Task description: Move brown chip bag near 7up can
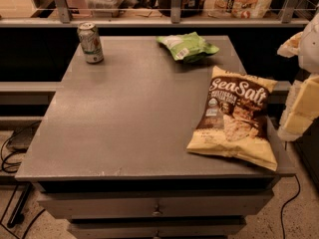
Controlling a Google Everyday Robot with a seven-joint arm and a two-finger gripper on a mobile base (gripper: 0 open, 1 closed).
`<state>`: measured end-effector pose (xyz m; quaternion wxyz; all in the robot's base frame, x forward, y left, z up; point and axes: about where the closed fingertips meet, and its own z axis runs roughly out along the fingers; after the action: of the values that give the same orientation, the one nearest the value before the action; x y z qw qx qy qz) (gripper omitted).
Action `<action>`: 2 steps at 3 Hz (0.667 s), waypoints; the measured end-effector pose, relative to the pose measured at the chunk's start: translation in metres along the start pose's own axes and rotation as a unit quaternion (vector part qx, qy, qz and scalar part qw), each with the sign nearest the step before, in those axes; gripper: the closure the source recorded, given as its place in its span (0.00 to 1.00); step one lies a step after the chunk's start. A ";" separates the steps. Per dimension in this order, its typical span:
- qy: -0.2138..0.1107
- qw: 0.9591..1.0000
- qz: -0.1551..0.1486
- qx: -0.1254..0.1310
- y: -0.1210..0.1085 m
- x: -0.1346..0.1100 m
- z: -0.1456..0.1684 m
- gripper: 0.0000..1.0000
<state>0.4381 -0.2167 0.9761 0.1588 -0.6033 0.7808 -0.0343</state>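
Note:
The brown chip bag (234, 117) lies flat at the right front of the grey table (129, 118), its "Sea Salt" lettering facing up and its pale yellow bottom edge toward the front. The 7up can (90, 43) stands upright at the table's far left corner, far from the bag. My gripper (300, 111) shows as pale, blurred shapes at the right edge of the view, just right of the bag and off the table's side. It holds nothing that I can see.
A smaller green bag (186, 46) lies at the back of the table, right of centre. A shelf rail with posts (175, 14) runs behind the table. Drawers (157, 208) sit below the front edge. Cables (10, 158) lie on the floor at left.

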 end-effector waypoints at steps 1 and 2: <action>0.000 1.000 0.000 0.000 0.000 0.000 0.000 0.00; -0.036 0.999 -0.006 -0.014 -0.007 -0.008 0.016 0.00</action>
<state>0.4505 -0.2087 0.9646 0.1782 -0.6112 0.7711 -0.0027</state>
